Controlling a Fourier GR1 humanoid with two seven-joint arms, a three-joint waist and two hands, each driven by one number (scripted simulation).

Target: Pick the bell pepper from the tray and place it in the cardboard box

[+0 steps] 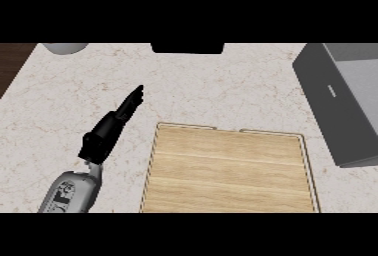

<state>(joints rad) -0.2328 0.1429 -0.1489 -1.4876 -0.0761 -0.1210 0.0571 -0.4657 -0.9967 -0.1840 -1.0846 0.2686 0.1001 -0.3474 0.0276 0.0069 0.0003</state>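
Observation:
A wooden tray [229,172] lies flat on the marble counter, low and centre-right, and its surface shows nothing on it. No bell pepper shows anywhere in the view. A grey open-topped box [347,100] stands at the right edge, just beyond the tray's right corner. My left hand [105,134] hovers left of the tray, open, its straight fingers [133,100] pointing up and to the right. It holds nothing. My right hand does not show.
A pale round object [65,47] sits at the counter's far left corner, and a black object [187,48] at the far middle. Dark wood floor [13,60] shows past the counter's left edge.

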